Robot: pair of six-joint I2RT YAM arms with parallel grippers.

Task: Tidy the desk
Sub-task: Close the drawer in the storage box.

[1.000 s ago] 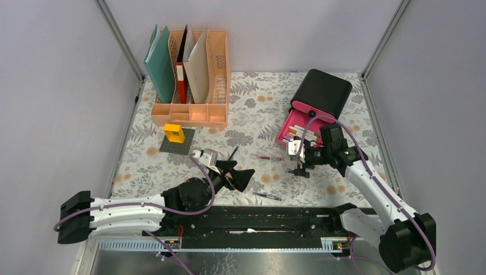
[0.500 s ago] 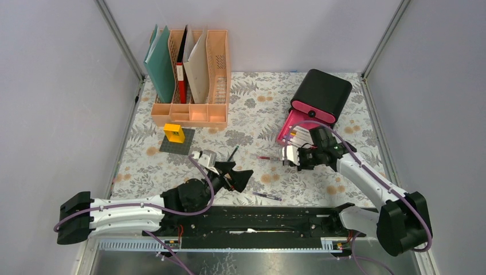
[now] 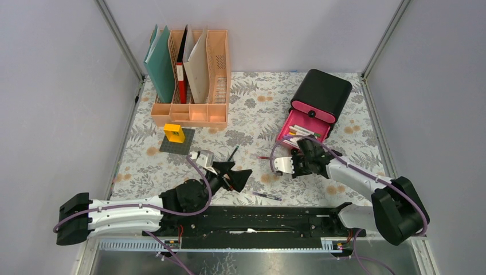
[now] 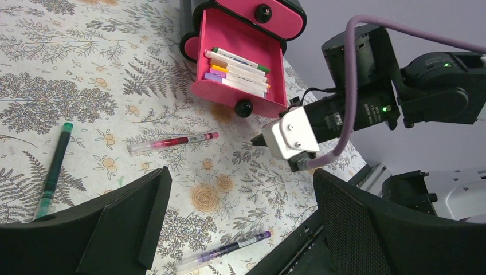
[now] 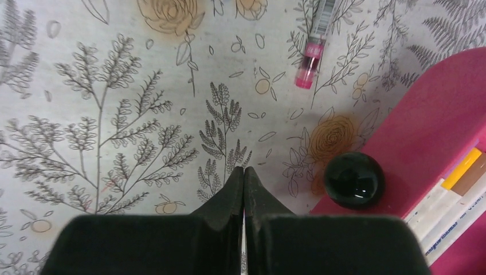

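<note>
The desk is a tabletop under fern-and-flower cloth. Three pens lie loose on it: a red one, a green one and a purple one. My right gripper is shut on nothing, its tips low over the cloth between the red pen's pink cap and the open pink drawer's black knob. My left gripper hangs wide open above the cloth, with the purple pen lying below its gap.
A black-and-pink drawer box stands at the back right, its pink drawer pulled out and holding several markers. A peach file rack with folders is at the back left. In front of the rack a yellow block sits on a dark plate.
My right gripper has shut and moved slightly nearer, from beside the drawer down to the cloth by the red pen's end. The left arm has barely moved.
</note>
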